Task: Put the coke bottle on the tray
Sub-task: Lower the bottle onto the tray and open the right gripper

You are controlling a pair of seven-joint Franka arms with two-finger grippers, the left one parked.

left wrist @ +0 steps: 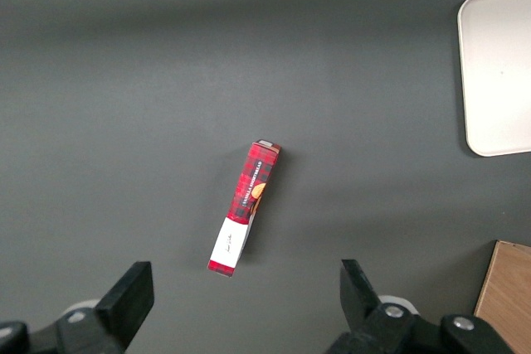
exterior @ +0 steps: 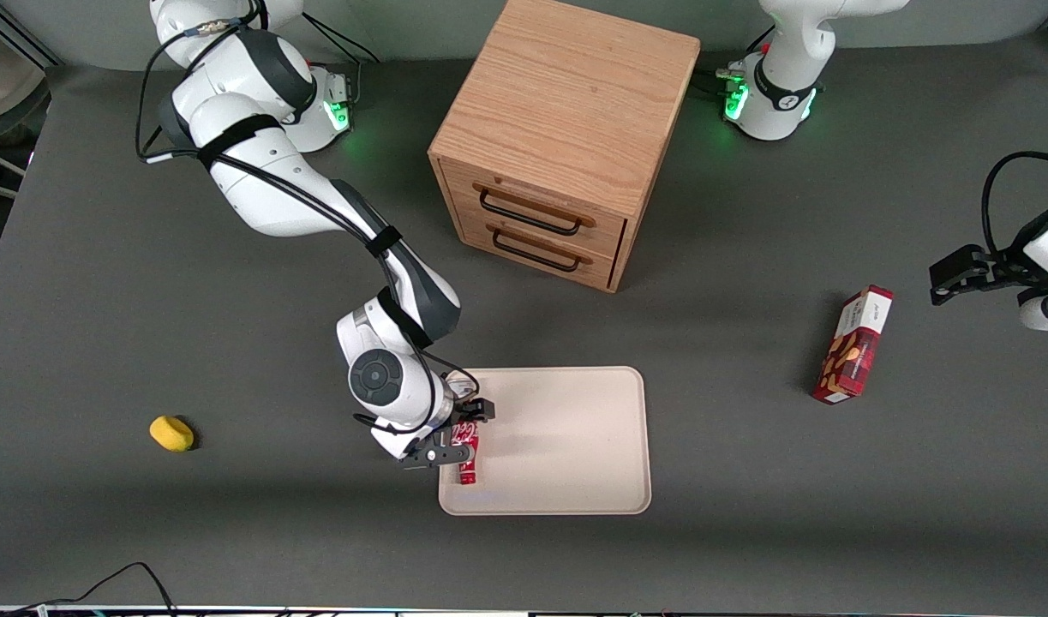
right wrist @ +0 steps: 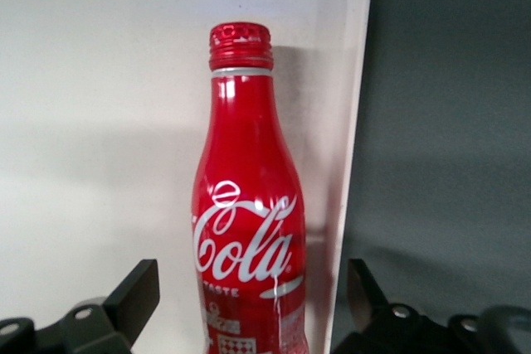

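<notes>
I've got the gripper (exterior: 452, 440) over the tray (exterior: 566, 446) at its edge toward the working arm's end, w/ the coke bottle (right wrist: 247, 221) lying flat on the tray just inside the rim. Fingers (right wrist: 137, 296) look spread wide either side of the bottle, not pinching it, so I judge the release step is about done. Next I need to lift straight up w/o nudging the bottle, since it could roll.

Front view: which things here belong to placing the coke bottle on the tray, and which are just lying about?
Job: coke bottle, lying on the tray; tool, open, straddling the bottle.

Lying about: wooden drawer cabinet, red snack box, yellow object.
</notes>
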